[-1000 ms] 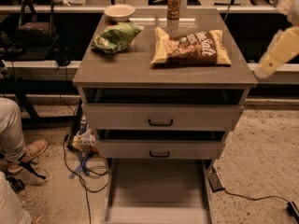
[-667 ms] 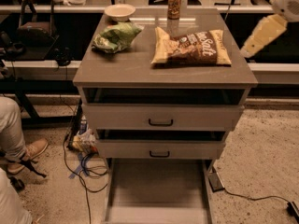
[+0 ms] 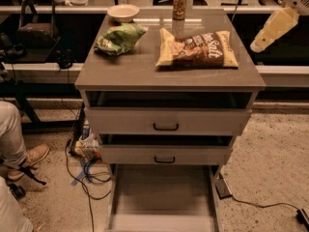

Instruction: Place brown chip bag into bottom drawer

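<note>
Three drawers: bottom drawer (image 3: pixel 161 197) pulled fully out, open from above; upper drawers (image 3: pixel 166 122) slightly ajar.
Brown chip bag (image 3: pixel 198 49): flat on cabinet top (image 3: pixel 145 74), right half.
Gripper (image 3: pixel 263 38): raised beyond the cabinet's right edge, clear of the bag; empty, but whether open or closed cannot be told.

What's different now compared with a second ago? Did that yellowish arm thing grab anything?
The gripper has swung left in the picture and now hangs beside the right edge of the cabinet top, near the brown chip bag without touching it. Nothing was grabbed or released. That bag, the green bag, bowl, can and open bottom drawer stayed put.
</note>
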Motion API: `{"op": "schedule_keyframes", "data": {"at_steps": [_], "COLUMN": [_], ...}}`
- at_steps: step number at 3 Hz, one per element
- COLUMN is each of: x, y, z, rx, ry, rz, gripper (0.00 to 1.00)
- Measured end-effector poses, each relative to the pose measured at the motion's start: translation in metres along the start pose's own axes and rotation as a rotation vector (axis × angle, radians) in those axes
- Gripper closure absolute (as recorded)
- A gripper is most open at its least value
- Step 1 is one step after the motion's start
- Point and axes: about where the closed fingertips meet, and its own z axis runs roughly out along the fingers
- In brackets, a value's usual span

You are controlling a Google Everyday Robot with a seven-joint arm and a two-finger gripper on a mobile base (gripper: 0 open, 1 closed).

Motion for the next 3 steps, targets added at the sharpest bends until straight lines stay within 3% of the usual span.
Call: {"op": "schedule_keyframes", "data": {"at_steps": [1, 2, 3], "x": [-0.011, -0.037, -0.063], "y": [0.016, 0.042, 0.059], "z": [0.026, 0.073, 0.135], "rx": [-0.018, -0.027, -0.055], "ry": [-0.010, -0.030, -0.065], "rz": [-0.004, 0.001, 0.107], "gripper": [0.00, 0.00, 0.00]}}
